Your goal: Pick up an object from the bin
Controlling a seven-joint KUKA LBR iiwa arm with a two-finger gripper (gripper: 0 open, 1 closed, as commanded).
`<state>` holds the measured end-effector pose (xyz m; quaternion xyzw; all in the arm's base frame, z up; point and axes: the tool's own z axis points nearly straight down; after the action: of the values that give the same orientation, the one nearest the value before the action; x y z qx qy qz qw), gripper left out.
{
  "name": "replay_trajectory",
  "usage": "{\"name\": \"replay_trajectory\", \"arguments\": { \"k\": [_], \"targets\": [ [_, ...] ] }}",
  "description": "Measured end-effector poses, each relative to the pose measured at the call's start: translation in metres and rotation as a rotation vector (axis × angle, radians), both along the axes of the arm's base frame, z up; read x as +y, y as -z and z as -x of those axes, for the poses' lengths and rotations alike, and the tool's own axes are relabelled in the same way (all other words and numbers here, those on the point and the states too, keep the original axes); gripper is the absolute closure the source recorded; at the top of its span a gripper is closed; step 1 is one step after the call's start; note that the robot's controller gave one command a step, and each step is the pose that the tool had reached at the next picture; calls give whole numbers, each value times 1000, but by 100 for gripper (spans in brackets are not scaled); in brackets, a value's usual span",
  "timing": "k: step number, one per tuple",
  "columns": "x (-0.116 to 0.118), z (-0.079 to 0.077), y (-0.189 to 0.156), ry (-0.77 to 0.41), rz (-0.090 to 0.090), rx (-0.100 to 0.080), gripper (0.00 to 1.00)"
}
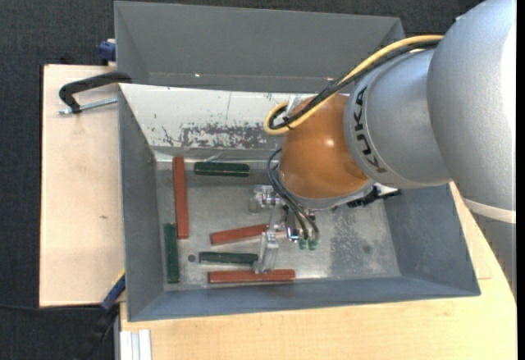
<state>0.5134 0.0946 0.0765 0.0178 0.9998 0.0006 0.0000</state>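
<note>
My gripper (287,252) hangs low over the bin floor near the front middle, under the orange cover. Its fingers stand apart, open, with nothing between them. The left fingertip (266,260) comes down between three sticks. These are a short red stick (238,234) lying slanted just to its left, a dark green stick (228,257) in front of that one, and a longer red stick (251,275) along the front wall. The right fingertip (309,240) has a small green spot at its end and stands over bare floor.
A long red stick (180,197) lies along the left wall, with a green stick (171,252) in front of it. Another dark green stick (221,170) rests by the back wall. The arm covers the bin's right back part.
</note>
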Motion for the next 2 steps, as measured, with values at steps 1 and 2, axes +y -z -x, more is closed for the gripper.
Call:
{"name": "replay_trajectory", "arguments": {
  "k": [1,2],
  "targets": [
    [-5,3,6,47,0,1,100],
    [-5,3,6,47,0,1,100]
  ]
}}
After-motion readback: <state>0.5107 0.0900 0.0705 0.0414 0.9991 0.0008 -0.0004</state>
